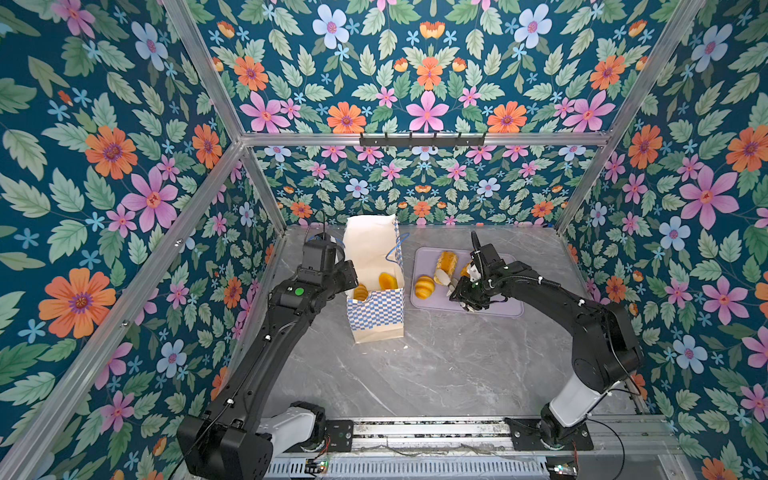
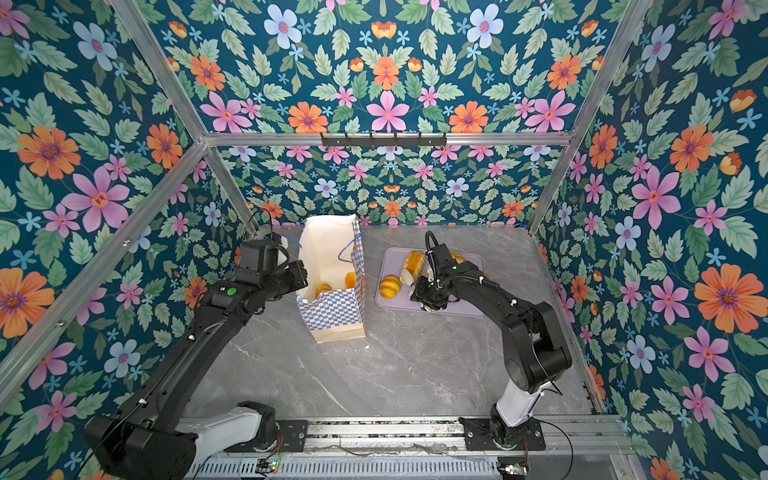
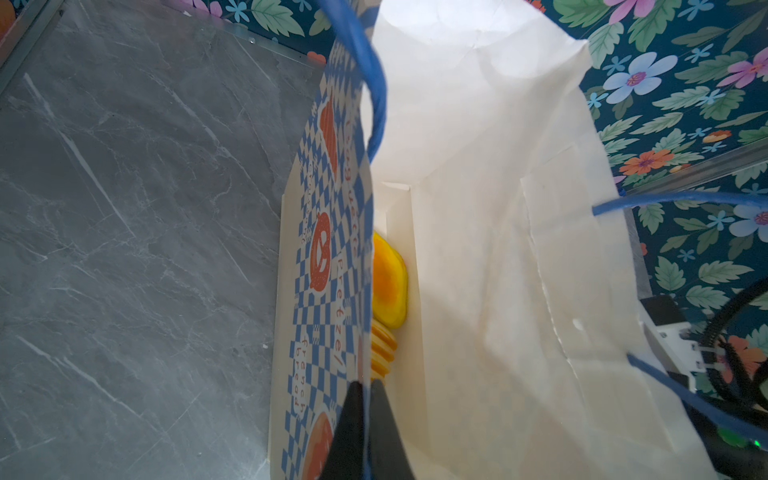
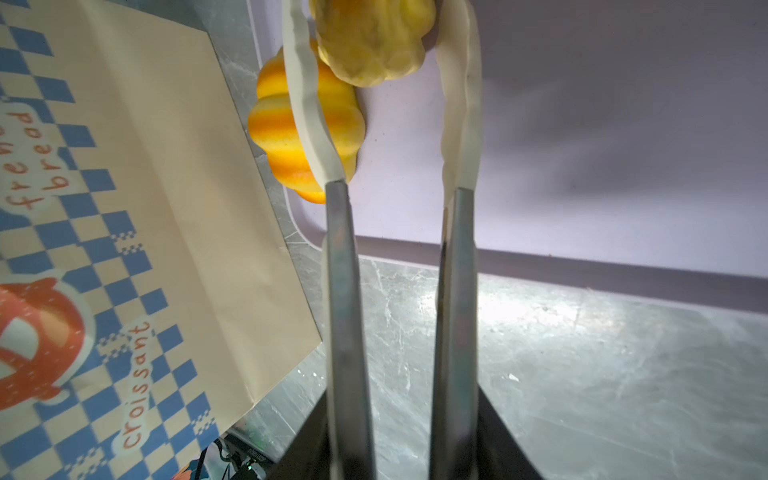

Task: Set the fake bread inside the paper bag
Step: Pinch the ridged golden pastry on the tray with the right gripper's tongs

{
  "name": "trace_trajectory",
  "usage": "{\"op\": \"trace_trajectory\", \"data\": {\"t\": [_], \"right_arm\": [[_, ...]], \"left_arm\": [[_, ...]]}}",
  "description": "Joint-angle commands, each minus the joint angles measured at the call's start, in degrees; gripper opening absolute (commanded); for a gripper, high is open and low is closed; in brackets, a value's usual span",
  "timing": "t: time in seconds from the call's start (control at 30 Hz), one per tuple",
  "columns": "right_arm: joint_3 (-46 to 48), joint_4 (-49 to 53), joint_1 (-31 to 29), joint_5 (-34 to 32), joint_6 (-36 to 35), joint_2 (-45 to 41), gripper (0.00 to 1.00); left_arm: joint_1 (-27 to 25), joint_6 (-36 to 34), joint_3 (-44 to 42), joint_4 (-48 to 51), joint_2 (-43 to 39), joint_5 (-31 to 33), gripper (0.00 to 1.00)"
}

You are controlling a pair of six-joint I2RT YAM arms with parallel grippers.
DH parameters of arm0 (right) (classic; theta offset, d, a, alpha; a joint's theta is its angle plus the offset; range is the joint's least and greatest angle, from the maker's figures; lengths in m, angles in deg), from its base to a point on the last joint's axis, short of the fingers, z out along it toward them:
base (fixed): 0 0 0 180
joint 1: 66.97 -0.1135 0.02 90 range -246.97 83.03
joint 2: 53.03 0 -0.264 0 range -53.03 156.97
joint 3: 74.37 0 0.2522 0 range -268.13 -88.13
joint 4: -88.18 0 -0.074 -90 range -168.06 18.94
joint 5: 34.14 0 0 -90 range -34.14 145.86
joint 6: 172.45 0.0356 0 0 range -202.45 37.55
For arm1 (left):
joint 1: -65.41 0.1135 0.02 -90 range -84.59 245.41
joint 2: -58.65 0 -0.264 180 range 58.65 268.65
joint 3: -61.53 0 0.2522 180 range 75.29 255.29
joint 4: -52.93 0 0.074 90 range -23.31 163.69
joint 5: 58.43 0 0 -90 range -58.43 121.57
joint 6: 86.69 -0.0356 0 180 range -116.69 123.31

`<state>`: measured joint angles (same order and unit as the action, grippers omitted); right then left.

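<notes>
Between the white tips [image 4: 309, 108] of the tongs [image 4: 340, 291], which my right gripper [image 4: 405, 449] clamps by their steel arms, sits a pale ridged loaf [image 4: 374, 45]. The tips flank it closely. I cannot tell whether they already press it, or whether it rests on the lilac tray [image 4: 582, 124]. Near the tip on the bag's side lies an orange ridged bun [image 4: 286, 124].

My left gripper [image 3: 365, 432] is pinched tight on the checkered wall of the paper bag [image 3: 478, 208], holding its mouth open. Beyond those fingers, down inside, lie a smooth yellow bun [image 3: 388, 282] and a ridged piece [image 3: 382, 353].

I judge this to be the pick-up of another piece: some bread is bagged and more waits on the tray. The next move calls for a firm squeeze on the tongs and a lift clear of the bun. Then I would carry the loaf across to the mouth my left fingers hold, high enough to pass the rim and the blue cord handle [image 3: 374, 83].

Under both arms the grey marbled table [image 1: 415, 374] looks smooth and hard. Floral wallpaper [image 1: 104, 166] closes the cell in, set within an aluminium frame [image 1: 291, 138].
</notes>
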<state>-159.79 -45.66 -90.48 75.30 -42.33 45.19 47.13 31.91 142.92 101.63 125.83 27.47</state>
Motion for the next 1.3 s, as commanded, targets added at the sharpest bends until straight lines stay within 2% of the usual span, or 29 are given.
{"op": "trace_trajectory", "data": {"t": [0.0, 0.23, 0.53, 1.27], "right_arm": [[-1.10, -1.90, 0.15, 0.42, 0.47, 0.95, 0.41], [-1.07, -2.96, 0.82, 0.94, 1.01, 1.98, 0.35], [-0.08, -2.20, 0.75, 0.52, 0.83, -0.76, 0.26], [-3.20, 3.39, 0.78, -0.63, -0.93, -10.60, 0.24]], "left_arm": [[0.00, 0.20, 0.01, 0.30, 0.06, 0.32, 0.05], [0.00, 0.14, 0.22, 0.39, 0.24, 0.35, 0.05], [-0.02, 0.12, 0.66, 0.39, 0.58, 0.32, 0.05], [-0.04, 0.05, 0.76, 0.39, 0.34, 0.23, 0.05]]}}
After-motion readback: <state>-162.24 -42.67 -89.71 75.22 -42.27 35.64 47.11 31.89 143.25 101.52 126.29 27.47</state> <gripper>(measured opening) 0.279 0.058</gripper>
